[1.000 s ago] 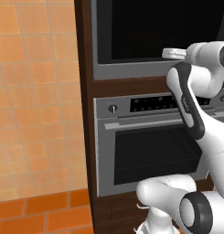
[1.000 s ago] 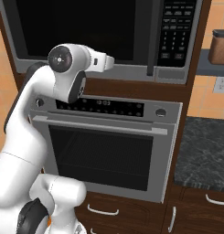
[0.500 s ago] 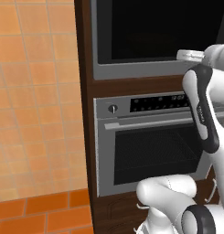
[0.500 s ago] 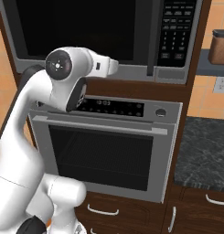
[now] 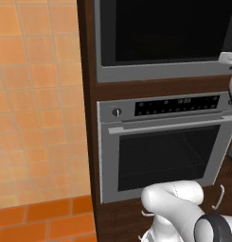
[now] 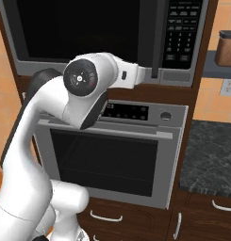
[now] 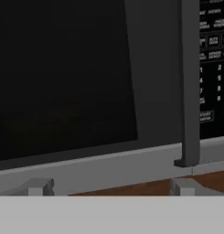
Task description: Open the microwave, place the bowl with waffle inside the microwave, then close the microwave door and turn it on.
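The microwave fills the top of the cabinet, and its door of glossy black glass is closed. A grey vertical handle runs along the door's right edge, beside the keypad. My gripper hovers just in front of the door's grey bottom strip, near the handle's lower end. In the hand view the door, the handle and the keypad are close ahead. The gripper is open, its fingertips wide apart with nothing between them. The bowl is out of view.
A grey oven with a mesh window sits directly under the microwave. A dark stone counter lies to the right, with a brown container on a shelf above it. An orange tiled wall stands on the left.
The arm has swung right and back, carrying the hand closer to the microwave's lower right corner by the handle. The jaws have stayed open.
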You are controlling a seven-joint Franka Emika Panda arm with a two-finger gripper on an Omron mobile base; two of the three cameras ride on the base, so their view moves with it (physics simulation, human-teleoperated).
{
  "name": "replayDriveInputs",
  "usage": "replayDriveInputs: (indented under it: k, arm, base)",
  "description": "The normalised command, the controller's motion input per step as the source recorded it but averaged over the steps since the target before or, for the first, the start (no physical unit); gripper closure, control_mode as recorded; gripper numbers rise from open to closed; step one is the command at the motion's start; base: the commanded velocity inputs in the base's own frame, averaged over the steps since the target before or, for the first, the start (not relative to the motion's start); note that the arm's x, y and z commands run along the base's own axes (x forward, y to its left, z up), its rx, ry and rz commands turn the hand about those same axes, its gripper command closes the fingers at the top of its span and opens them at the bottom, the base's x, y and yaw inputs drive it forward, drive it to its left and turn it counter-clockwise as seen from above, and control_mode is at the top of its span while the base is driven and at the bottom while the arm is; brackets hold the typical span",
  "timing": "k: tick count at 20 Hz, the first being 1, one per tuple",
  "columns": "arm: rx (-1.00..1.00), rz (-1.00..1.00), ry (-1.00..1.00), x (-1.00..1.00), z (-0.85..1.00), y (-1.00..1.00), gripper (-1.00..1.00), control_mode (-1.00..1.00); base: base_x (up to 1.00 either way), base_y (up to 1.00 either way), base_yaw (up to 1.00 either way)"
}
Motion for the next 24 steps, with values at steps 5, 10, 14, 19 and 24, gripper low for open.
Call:
replayDriveInputs:
  k: [5, 10, 14, 19, 24]
  arm:
    - [0.00, -0.09, 0.00, -0.35, 0.02, -0.65, -1.00, -1.00]
    - [-0.02, -0.13, 0.00, -0.21, 0.00, -0.60, -1.00, -1.00]
    - [-0.04, -0.06, -0.07, 0.02, -0.04, -0.53, -1.00, -1.00]
    - [-0.01, -0.01, -0.06, 0.05, -0.12, -0.67, -1.00, -1.00]
    - [0.00, 0.00, -0.08, 0.20, -0.09, -0.44, -1.00, -1.00]
  base:
    - [0.00, 0.00, 0.00]
    - [0.00, 0.00, 0.00]
    - [0.00, 0.00, 0.00]
    - [0.00, 0.00, 0.00]
    - [0.00, 0.00, 0.00]
